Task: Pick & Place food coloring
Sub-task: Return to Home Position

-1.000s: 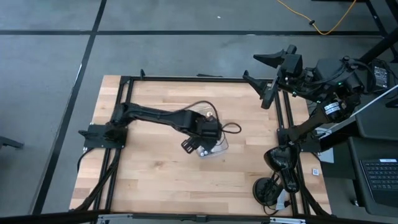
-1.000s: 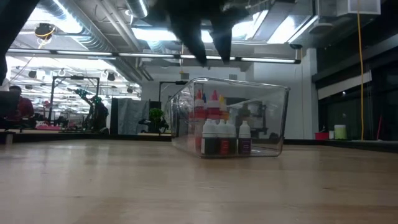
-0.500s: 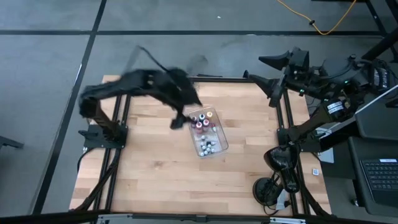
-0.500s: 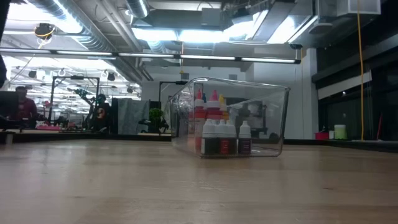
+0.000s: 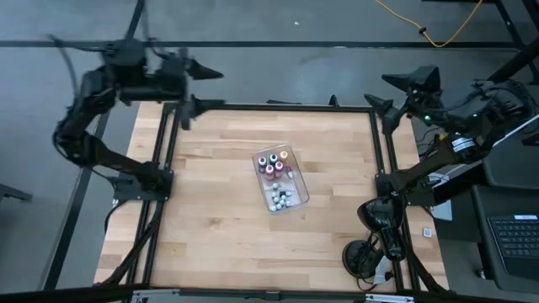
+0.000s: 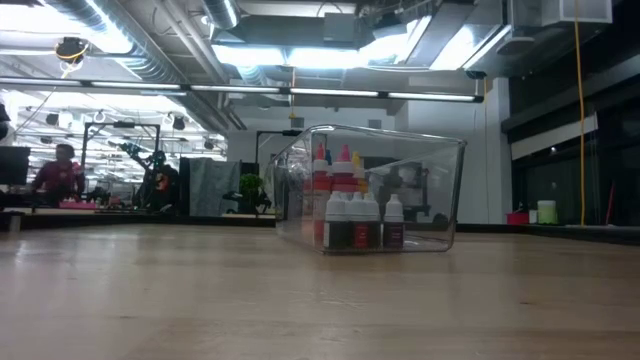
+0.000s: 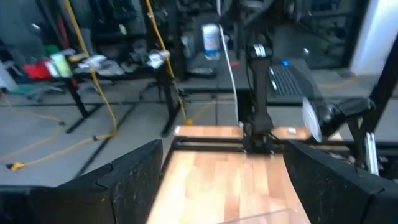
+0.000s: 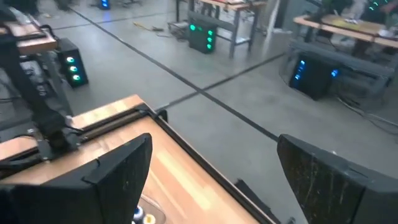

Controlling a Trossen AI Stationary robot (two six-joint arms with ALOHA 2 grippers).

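Food coloring: the small bottles [image 5: 276,178] all stand upright inside the clear tray near the middle of the table. Red, orange and pink tops crowd the end nearer the two grippers, and white caps fill the other end. In the low view, dark bottles with white caps stand in front and taller red ones behind.
Left gripper: the left gripper [image 5: 205,88] hangs above the table's far left corner, well apart from the tray. Its jaws are spread wide and hold nothing.
Person: a person [image 6: 60,172] sits far off in the room behind the table, at the left of the low view.
Table: the wooden table [image 5: 210,231] carries a black frame along its edges; the tray and a black lamp rest on the boards.
Tray: the tray [image 5: 301,199] lies at a slant to the table's edges, and none of the bottles is outside it.
Right gripper: the right gripper [image 5: 396,94] hangs at the table's far right corner, beyond the frame, well away from the tray. Its jaws are released wide and are empty.
Keyboard: a keyboard [image 5: 514,242] sits off the table to the right.
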